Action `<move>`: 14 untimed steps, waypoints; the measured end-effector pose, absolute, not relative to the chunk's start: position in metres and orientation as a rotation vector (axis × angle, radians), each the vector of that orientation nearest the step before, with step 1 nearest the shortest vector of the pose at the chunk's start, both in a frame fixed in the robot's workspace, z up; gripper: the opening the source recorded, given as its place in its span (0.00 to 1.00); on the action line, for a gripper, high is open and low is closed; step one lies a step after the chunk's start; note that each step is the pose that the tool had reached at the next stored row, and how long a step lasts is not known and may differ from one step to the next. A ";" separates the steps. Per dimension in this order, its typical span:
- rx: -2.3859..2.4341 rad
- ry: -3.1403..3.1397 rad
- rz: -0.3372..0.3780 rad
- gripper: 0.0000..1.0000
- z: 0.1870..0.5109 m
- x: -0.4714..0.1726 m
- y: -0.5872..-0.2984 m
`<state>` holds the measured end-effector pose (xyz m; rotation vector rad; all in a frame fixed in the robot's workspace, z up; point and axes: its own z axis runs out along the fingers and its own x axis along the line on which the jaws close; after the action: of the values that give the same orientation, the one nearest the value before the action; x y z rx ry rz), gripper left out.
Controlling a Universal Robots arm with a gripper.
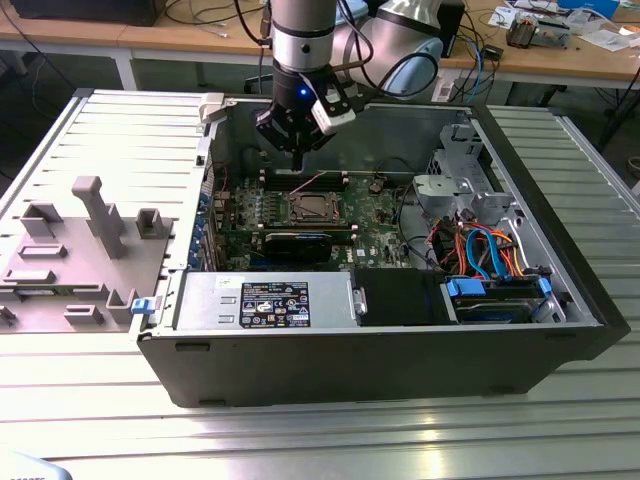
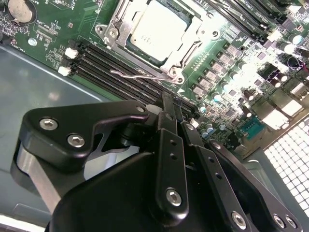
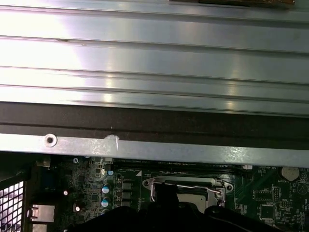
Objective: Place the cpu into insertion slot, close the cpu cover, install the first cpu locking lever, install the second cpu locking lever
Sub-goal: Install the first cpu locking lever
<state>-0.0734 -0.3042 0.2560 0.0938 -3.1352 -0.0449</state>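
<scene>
The cpu [image 2: 157, 30] lies flat with its silvery top up in the insertion slot [image 1: 313, 207] on the green motherboard. The cpu cover [image 2: 116, 21] lies down around the chip as a silver frame. A thin wire locking lever [image 2: 137, 73] stands out from the socket's side over the black memory slots; in the first wrist view a lever [image 3: 193, 185] crosses the socket frame. My gripper [image 1: 298, 158] hangs above the board just behind the socket, apart from it, shut with nothing in it. Its black fingers [image 2: 169, 145] run together to a narrow tip.
The open computer case [image 1: 400, 340] lies on a ribbed metal table. Its back wall [image 3: 154, 125] is close behind the gripper. A long black card [image 1: 295, 243] sits in front of the socket, a power supply [image 1: 265, 300] nearer still. Drive bays and coloured cables [image 1: 490, 250] fill the exterior view's right.
</scene>
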 end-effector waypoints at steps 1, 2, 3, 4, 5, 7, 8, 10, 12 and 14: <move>0.094 -3.135 -0.045 0.11 0.256 -0.073 -0.304; 0.094 -3.135 -0.045 0.11 0.256 -0.073 -0.304; 0.094 -3.135 -0.045 0.11 0.256 -0.073 -0.304; 0.094 -3.135 -0.045 0.11 0.256 -0.072 -0.304; 0.094 -3.135 -0.045 0.11 0.255 -0.072 -0.304; 0.094 -3.135 -0.045 0.11 0.255 -0.070 -0.304; 0.094 -3.135 -0.045 0.11 0.254 -0.069 -0.304; 0.094 -3.135 -0.045 0.11 0.253 -0.066 -0.304; 0.094 -3.135 -0.045 0.11 0.252 -0.066 -0.304; 0.094 -3.135 -0.045 0.11 0.251 -0.065 -0.304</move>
<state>-0.0649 -0.3040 0.2511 0.0938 -3.1352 -0.0447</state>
